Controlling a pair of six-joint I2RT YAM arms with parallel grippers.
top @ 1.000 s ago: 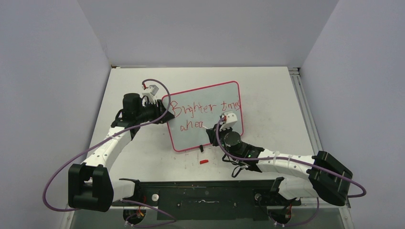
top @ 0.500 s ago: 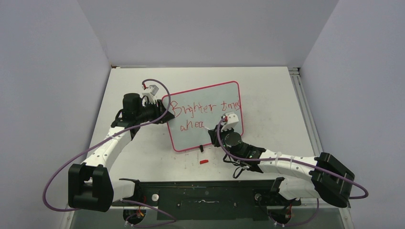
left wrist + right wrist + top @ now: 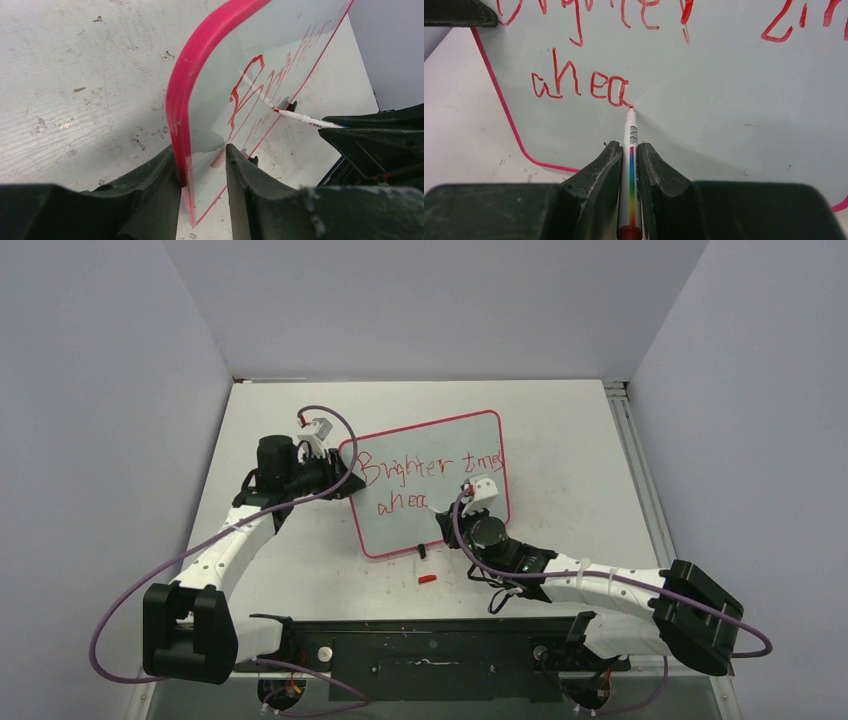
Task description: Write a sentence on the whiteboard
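Observation:
The whiteboard (image 3: 400,530), with a pink-red frame, is held up at a slant above the table. Its left edge (image 3: 180,100) sits between the fingers of my left gripper (image 3: 345,483), which is shut on it (image 3: 200,150). The sentence (image 3: 420,468) in red reads "Brighter times" on the top line, just clear of the right wrist. Below it stands "ahea" (image 3: 579,85). My right gripper (image 3: 630,147) is shut on a white marker (image 3: 630,165) with a rainbow stripe. The marker's red tip touches the board just right of the last "a". From above, the right gripper (image 3: 445,520) hangs over the board's lower middle.
A small red marker cap (image 3: 427,579) lies on the table just in front of the board's near edge. Purple cables loop from both arms. A black rail (image 3: 430,650) runs along the near edge, and grey walls close in on both sides.
The right arm's rear part has shifted slightly to the right. The lettering looks the same, and the left arm and the board have not moved.

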